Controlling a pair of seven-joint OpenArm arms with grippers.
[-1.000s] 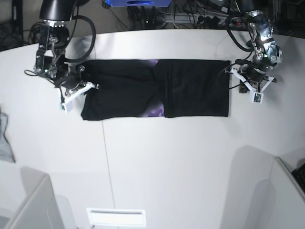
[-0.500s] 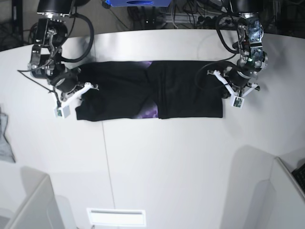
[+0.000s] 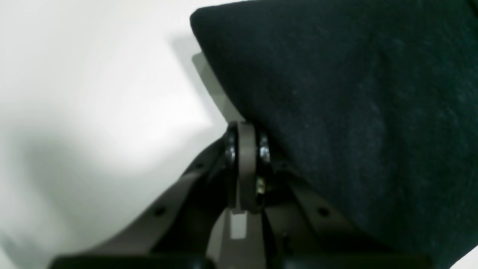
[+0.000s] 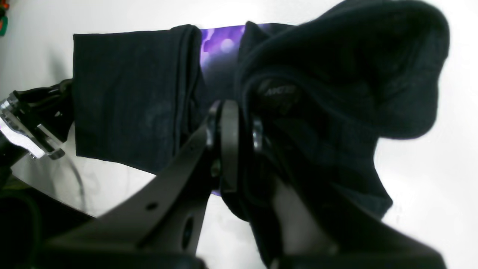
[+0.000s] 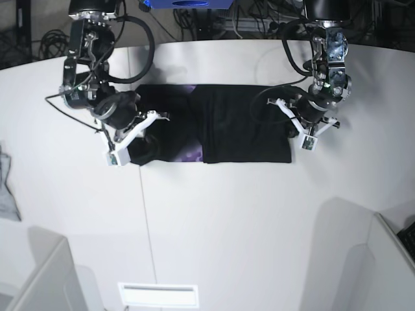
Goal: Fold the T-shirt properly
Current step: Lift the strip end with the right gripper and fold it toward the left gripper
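Taking the T-shirt (image 5: 220,126) as the landmark, it lies as a long black band across the far middle of the white bench (image 5: 214,227). Going left to right in the base view: at its left end the right claw (image 5: 137,123) is clenched on a bunched wad of cloth, lifted and carried inward from where that end lay a second ago. A purple printed patch (image 5: 192,153) shows in the gap beside the bunch. At the right end the left claw (image 5: 299,122) is pinched tight on the hem and has likewise travelled inward, so the band is shorter than before. Both ends appear to be converging for a crosswise fold. The cloth is soft, matte knit with a faint heathered grain; the bench is smooth and glossy.
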